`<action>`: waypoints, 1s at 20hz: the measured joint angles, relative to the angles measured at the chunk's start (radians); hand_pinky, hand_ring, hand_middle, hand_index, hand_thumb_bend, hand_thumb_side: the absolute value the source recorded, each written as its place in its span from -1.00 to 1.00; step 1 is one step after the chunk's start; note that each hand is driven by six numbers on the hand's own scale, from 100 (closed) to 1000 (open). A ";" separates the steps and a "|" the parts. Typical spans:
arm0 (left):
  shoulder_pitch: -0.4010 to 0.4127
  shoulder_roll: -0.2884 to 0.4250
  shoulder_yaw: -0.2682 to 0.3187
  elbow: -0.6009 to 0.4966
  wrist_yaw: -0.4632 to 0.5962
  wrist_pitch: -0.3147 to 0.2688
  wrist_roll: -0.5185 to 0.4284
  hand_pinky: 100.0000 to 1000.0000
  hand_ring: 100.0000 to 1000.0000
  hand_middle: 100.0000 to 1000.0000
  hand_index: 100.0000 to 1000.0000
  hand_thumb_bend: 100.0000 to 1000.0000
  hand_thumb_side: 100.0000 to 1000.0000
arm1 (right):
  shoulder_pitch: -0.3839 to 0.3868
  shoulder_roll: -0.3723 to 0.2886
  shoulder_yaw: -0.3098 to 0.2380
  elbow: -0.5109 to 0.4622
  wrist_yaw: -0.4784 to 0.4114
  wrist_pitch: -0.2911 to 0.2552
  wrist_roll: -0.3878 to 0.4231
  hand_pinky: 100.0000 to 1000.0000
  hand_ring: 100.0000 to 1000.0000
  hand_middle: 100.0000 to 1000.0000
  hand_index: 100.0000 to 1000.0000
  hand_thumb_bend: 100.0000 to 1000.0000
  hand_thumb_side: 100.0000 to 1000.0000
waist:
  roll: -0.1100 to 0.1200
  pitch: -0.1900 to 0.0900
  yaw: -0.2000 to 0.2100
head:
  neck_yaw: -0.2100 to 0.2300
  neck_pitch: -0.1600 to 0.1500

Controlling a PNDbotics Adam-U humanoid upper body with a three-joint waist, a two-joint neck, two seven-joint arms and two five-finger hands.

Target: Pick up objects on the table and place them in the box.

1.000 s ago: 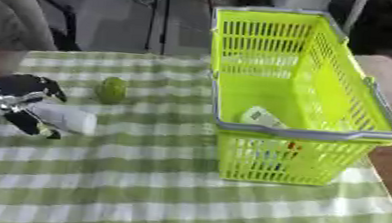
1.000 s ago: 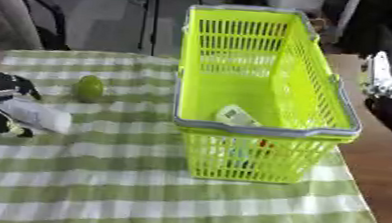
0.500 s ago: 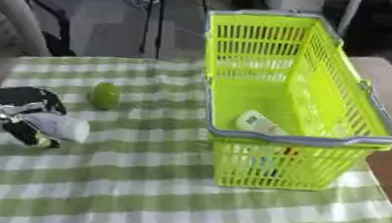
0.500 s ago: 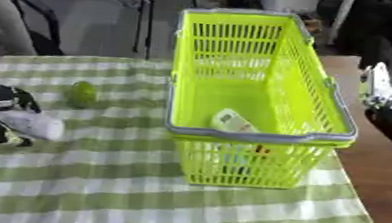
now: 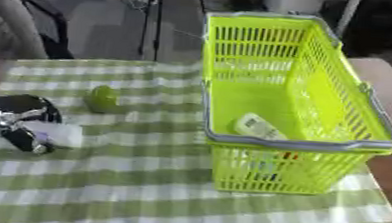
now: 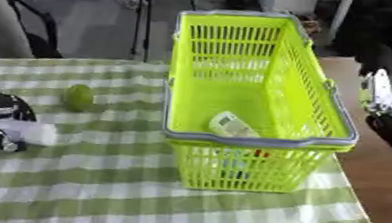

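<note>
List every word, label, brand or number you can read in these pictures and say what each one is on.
No text can be read.
The pale package in the yellow-green basket carries a dark printed patch, too blurred to read.
The white object at the left hand shows no legible marking.
The green round object and the checked tablecloth bear none.

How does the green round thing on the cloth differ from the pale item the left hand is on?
The green round thing lies free on the checked cloth, untouched; the pale item is wrapped by the left hand. The green round thing is ball-shaped and dark green; the pale item is whitish and longer, lying on its side. Both remain outside the basket.
</note>
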 measured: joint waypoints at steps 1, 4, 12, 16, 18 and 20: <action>0.000 0.000 0.000 0.000 -0.003 0.003 -0.006 0.30 0.12 -0.03 0.28 -0.16 -0.93 | 0.000 0.000 0.000 0.000 -0.001 0.000 0.000 0.05 0.05 0.16 0.65 -1.00 -0.08 | 0.001 0.000 0.000 | 0.000 0.000; 0.000 0.000 0.000 -0.001 -0.007 0.008 -0.022 0.18 -0.08 -0.23 0.08 -0.34 -1.00 | 0.000 0.000 0.000 0.000 -0.002 0.000 0.000 0.05 0.06 0.16 0.65 -1.00 -0.09 | 0.004 -0.001 0.000 | 0.000 0.000; 0.006 0.029 0.000 -0.160 0.120 0.002 -0.154 0.14 -0.12 -0.28 0.03 -0.53 -1.00 | 0.009 0.000 0.000 0.000 -0.002 0.001 -0.001 0.05 0.06 0.16 0.65 -1.00 -0.09 | -0.004 -0.022 0.019 | -0.011 0.007; -0.005 0.072 0.001 -0.329 0.216 0.017 -0.250 0.14 -0.12 -0.28 0.04 -0.51 -1.00 | 0.015 0.000 0.000 0.000 -0.002 0.001 -0.001 0.05 0.06 0.16 0.65 -1.00 -0.10 | -0.004 -0.034 0.028 | -0.016 0.013; -0.022 0.083 0.000 -0.414 0.257 0.022 -0.273 0.14 -0.11 -0.28 0.05 -0.51 -1.00 | 0.018 0.000 0.000 0.000 -0.001 0.001 -0.001 0.06 0.06 0.17 0.65 -1.00 -0.10 | -0.005 -0.042 0.029 | -0.017 0.015; -0.055 0.084 -0.005 -0.493 0.294 0.023 -0.283 0.14 -0.12 -0.28 0.05 -0.51 -1.00 | 0.022 0.000 0.000 0.000 -0.001 0.001 0.000 0.06 0.07 0.17 0.65 -1.00 -0.10 | -0.004 -0.055 0.029 | -0.017 0.021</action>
